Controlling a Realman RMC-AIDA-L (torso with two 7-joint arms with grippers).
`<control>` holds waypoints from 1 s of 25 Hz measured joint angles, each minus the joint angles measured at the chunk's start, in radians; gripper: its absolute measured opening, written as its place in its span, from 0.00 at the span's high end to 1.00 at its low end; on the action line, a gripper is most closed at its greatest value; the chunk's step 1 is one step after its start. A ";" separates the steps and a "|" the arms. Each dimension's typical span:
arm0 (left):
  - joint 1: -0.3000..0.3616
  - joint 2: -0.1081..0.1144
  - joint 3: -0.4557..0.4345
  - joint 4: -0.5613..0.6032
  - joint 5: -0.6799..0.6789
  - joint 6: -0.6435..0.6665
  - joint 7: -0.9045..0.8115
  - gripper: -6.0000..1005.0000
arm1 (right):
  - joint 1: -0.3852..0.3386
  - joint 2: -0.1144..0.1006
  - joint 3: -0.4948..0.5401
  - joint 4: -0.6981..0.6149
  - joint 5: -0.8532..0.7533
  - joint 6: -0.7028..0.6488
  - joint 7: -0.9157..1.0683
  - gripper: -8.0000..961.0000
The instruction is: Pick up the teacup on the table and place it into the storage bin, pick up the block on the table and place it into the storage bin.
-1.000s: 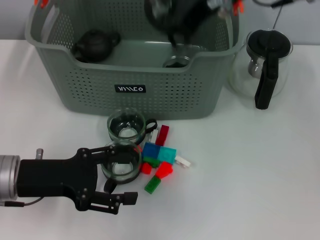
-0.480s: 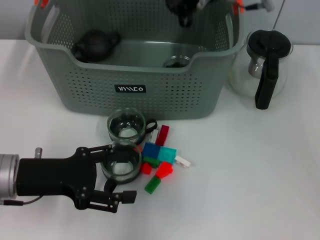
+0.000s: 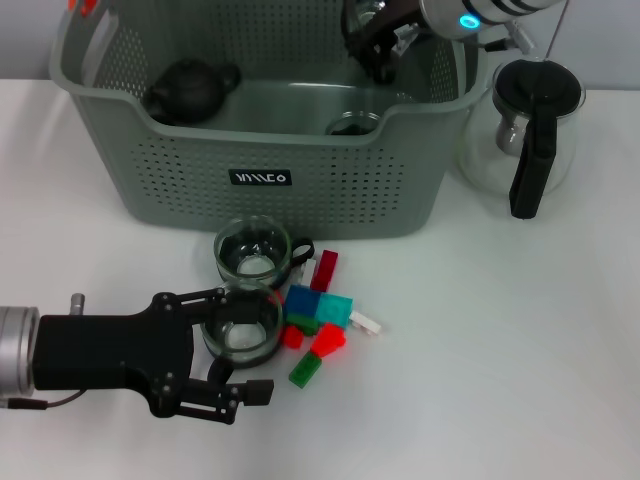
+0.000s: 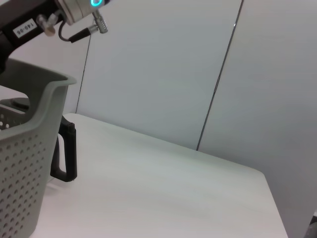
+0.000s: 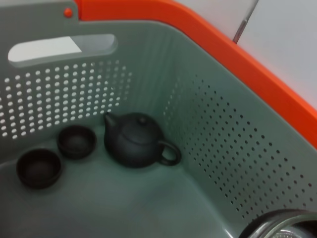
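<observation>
Head camera looks down; right wrist peers closely into shared storage bin (image 3: 260, 160).

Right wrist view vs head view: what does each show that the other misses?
Right wrist only: two small dark cups on the bin floor. Head only: left tool above a glass teacup, a second teacup, the blocks, the glass pot, and the right tool over the bin. Both: the bin and dark teapot.

the storage bin (image 3: 300, 185) is grey-green, its sides dotted with small holes, with a black label (image 3: 260, 178) lettered in white and orange trim. on the white bench (image 3: 500, 350) lie red, green, blue, teal and white blocks (image 3: 318, 315) beside clear glass teacups (image 3: 252, 250). inside the bin sits a dark, near-black teapot (image 5: 137, 140).
</observation>
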 joint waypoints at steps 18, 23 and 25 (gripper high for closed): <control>-0.007 0.000 0.000 -0.006 0.000 -0.002 0.000 0.07 | 0.002 0.003 -0.048 0.093 -0.001 0.107 0.003 0.94; -0.008 0.000 0.000 -0.006 0.000 -0.002 0.000 0.07 | 0.004 0.003 -0.058 0.097 -0.001 0.110 0.004 0.94; -0.008 0.000 0.000 -0.006 0.000 -0.002 0.000 0.07 | 0.005 0.003 -0.062 0.097 -0.001 0.110 0.004 0.94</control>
